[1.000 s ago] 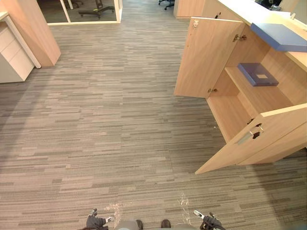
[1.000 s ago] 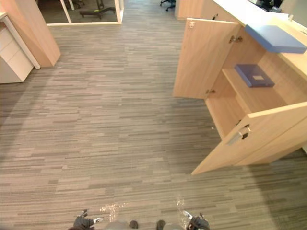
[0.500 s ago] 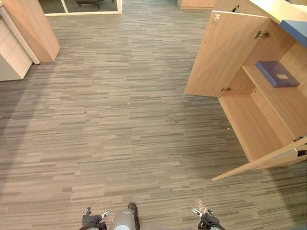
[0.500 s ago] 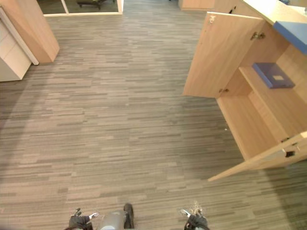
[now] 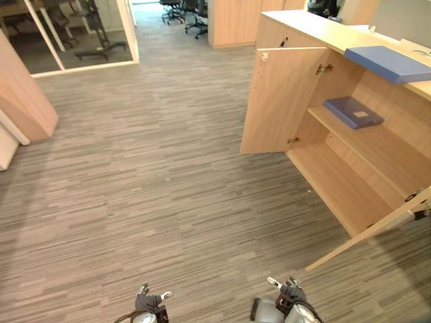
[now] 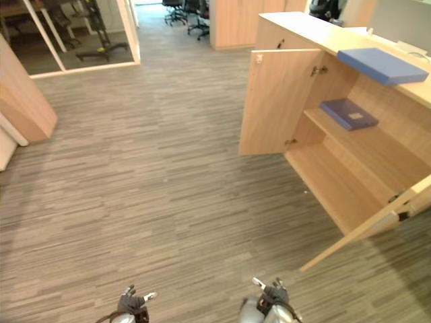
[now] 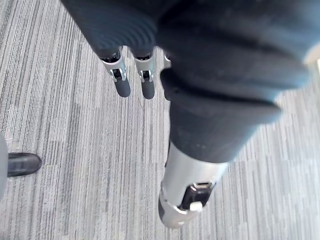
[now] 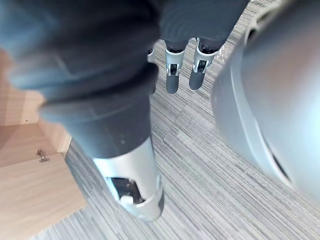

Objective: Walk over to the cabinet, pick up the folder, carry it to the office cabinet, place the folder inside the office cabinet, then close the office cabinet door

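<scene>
Ahead, folder (image 5: 353, 112) on cabinet shelf (image 5: 380, 147), well apart from right hand (image 5: 289, 294).

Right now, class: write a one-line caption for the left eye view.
Open office cabinet, dark folder on its shelf, blue folder on top; left hand and right hand empty.

Office, open-plan floor with built-in storage.
Told by striped grey carpet (image 5: 148, 188) running wall to wall; a glass-walled room (image 5: 74, 33) at 11 o'clock; swivel chairs (image 5: 195, 10) on castors parked at 12 o'clock; from 1 to 3 o'clock a long pale wood office cabinet (image 5: 337, 188) under a counter (image 5: 316, 30), open doors (image 5: 279, 101) swung out, a blue folder (image 5: 353, 112) flat on its upper shelf and a thicker blue file (image 5: 387, 64) lying on the counter; more pale wood panelling (image 5: 23, 94) at 9 o'clock.
</scene>
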